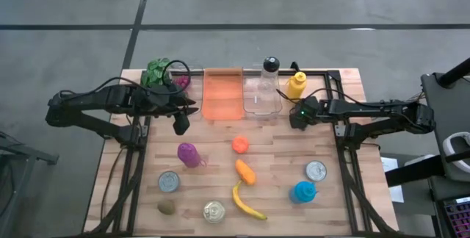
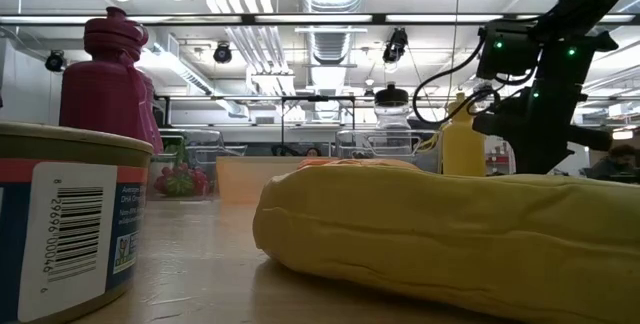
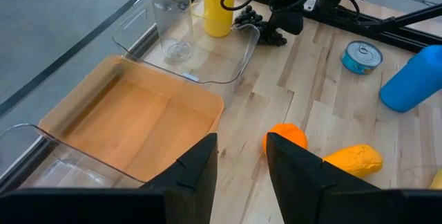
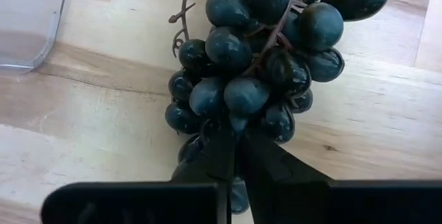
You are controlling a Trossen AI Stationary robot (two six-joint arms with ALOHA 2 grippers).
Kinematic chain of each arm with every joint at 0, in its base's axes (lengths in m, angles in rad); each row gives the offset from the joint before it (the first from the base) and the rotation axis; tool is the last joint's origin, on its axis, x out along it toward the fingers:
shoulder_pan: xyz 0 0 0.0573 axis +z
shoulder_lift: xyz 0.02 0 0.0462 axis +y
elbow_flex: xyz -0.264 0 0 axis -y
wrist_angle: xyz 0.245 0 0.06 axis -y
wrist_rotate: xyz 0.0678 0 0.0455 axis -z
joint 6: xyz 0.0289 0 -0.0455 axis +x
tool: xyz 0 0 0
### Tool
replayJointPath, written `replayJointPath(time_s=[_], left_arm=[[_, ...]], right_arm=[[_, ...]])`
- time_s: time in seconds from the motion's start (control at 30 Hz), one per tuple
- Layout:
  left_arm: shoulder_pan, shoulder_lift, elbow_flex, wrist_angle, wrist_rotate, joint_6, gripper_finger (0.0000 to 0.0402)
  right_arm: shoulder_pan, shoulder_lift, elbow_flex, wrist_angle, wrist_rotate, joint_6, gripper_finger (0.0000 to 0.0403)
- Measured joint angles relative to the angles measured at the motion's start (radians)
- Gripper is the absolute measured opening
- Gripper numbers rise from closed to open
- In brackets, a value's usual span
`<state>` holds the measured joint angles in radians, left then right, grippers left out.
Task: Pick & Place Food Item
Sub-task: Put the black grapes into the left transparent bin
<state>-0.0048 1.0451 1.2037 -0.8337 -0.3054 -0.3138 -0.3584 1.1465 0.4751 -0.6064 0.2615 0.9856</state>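
Note:
A bunch of dark grapes (image 4: 269, 51) lies on the wooden table (image 1: 279, 157) beside the clear container (image 1: 262, 95); it also shows in the left wrist view as dark grapes (image 3: 259, 25). My right gripper (image 4: 238, 137) stands over the bunch, pointing steeply down, shut on it. My left gripper (image 3: 242, 151) hangs open above the table next to the orange container (image 3: 131, 120), with nothing between its fingers. In the high view my left gripper (image 1: 180, 124) is left of centre and my right gripper (image 1: 297, 118) right of centre. My right gripper closes its two fingertips (image 4: 224, 141) into one end of the grape bunch (image 4: 238, 117), coming steeply from above. Stem or grape between the tips, I cannot tell: the grapes around them hide it. The bunch rests on the table.
A black-capped bottle (image 1: 271, 65) stands in the clear container, a yellow bottle (image 1: 296, 85) beside it. On the table's near half: an orange (image 1: 240, 145), a carrot (image 1: 245, 171), a banana (image 1: 246, 203), three cans (image 1: 316, 170), a blue bottle (image 1: 302, 192), a purple bottle (image 1: 189, 154).

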Motion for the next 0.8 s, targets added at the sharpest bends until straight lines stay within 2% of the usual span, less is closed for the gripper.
replayJointPath(time_s=[0.5,0.8], left_arm=[[0.0,0.0,0.0,0.0,0.0,0.0,0.0127],[0.0,0.0,0.0,0.0,0.0,-0.001,0.0129]], right_arm=[[0.0,0.0,0.096,-0.033,-0.004,-0.078,0.0009],[0.002,0.0,0.228,-0.185,-0.001,-0.163,0.0009]])
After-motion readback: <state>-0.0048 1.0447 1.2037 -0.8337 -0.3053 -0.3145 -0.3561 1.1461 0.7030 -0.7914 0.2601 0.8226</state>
